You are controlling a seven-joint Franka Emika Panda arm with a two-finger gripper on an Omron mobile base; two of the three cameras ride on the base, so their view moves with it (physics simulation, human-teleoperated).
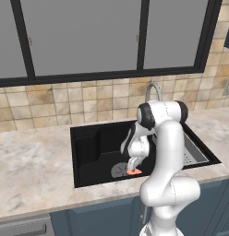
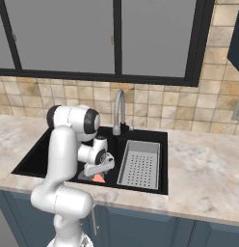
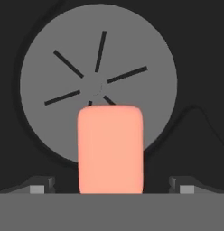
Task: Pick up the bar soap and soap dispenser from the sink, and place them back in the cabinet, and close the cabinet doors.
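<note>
Down in the sink (image 1: 88,138), left to right:
Drain: the grey disc (image 1: 120,170) lies on the black floor, partly under the soap's far end.
Soap: the pink bar soap (image 3: 110,149) lies flat, centred between your fingers; from the left base view it shows at (image 1: 133,172).
Gripper: the gripper (image 3: 112,187) hangs low over the bar, fingertips (image 3: 41,186) spread wide, gaps on both sides, not touching.
Your move: lower until the tips straddle the bar's sides, then close evenly; I judge it slippery, so grip mid-bar.
Tray: the perforated tray (image 2: 139,166) sits right of the arm; lift clear of it.
</note>
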